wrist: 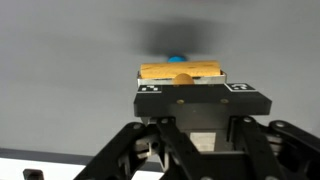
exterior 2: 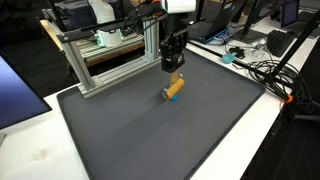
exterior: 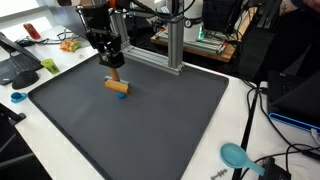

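Your gripper [exterior: 113, 72] hangs well above a dark grey mat [exterior: 150, 130] that covers most of a white table [exterior: 240, 105], and it points straight down, holding a small orange wooden cylinder [exterior: 117, 86] by its handle. In both exterior views the fingertips sit on the cylinder's handle; in an exterior view the cylinder [exterior 2: 174, 88] lies just below the gripper [exterior 2: 175, 70], with a bit of blue showing at its lower end. In the wrist view the cylinder [wrist: 180, 71] lies crosswise just past the gripper's black body [wrist: 195, 100], with a small blue piece [wrist: 177, 59] peeking out behind it. The fingers are closed on the handle. Behind the gripper stands an aluminium frame [exterior: 175, 45] at the mat's far edge. A teal spoon-shaped object [exterior: 236, 155] rests on the white table near a corner of the mat, beside black cables [exterior: 255, 110].
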Available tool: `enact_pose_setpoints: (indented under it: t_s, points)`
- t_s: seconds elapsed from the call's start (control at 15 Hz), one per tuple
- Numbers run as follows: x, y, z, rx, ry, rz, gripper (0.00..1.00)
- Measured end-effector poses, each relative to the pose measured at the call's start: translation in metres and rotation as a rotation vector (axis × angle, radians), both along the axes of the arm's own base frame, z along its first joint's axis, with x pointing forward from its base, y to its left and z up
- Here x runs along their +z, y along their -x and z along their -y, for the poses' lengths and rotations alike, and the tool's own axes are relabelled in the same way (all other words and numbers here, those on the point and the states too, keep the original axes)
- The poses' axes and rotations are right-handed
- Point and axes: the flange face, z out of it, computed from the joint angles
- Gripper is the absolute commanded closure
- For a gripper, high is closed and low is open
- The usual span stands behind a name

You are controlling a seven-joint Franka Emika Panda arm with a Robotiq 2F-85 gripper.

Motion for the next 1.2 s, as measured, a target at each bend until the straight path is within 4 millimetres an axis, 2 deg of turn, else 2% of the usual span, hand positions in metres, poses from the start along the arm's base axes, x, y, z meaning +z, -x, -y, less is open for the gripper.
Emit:
enact_pose_setpoints:
  t_s: [0.47, 1.2]
  points:
    - [-0.016, -0.004, -0.001, -0.007, -0.015, -0.019, 0.78]
    - [-0.02, -0.004, 0.002, -0.015, -0.028, -0.021, 0.78]
